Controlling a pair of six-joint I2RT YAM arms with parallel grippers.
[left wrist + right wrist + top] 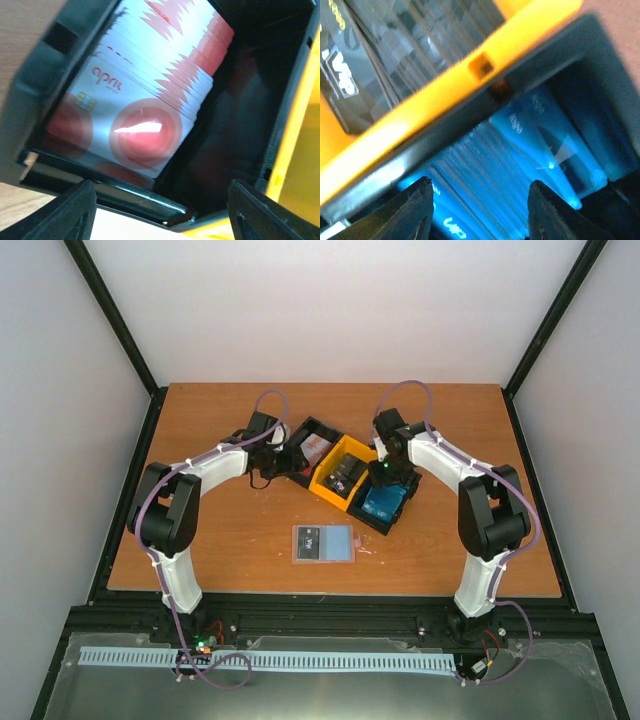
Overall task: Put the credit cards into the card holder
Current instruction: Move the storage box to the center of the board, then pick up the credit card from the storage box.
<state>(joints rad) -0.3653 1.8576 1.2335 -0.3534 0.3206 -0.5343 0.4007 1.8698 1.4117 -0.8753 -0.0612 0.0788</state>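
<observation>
The card holder (322, 543) lies open and flat on the table near the front, with a dark card on its left half. Red-and-white credit cards (145, 100) stand stacked in a black bin (35, 100). My left gripper (160, 217) hovers open over that bin's near rim, holding nothing; it shows in the top view too, left gripper (283, 460). Bright blue credit cards (520, 165) fill another black bin (580, 75). My right gripper (480, 215) is open above them, its fingers (412, 210) straddling the stack. Dark credit cards (375, 60) sit in the yellow bin (445, 100).
The three bins stand in a slanted row at mid-table: black bin (300, 432), yellow bin (326, 487), black bin (397, 518). Both arms bend inward over them. Bare wood lies between the bins and the card holder.
</observation>
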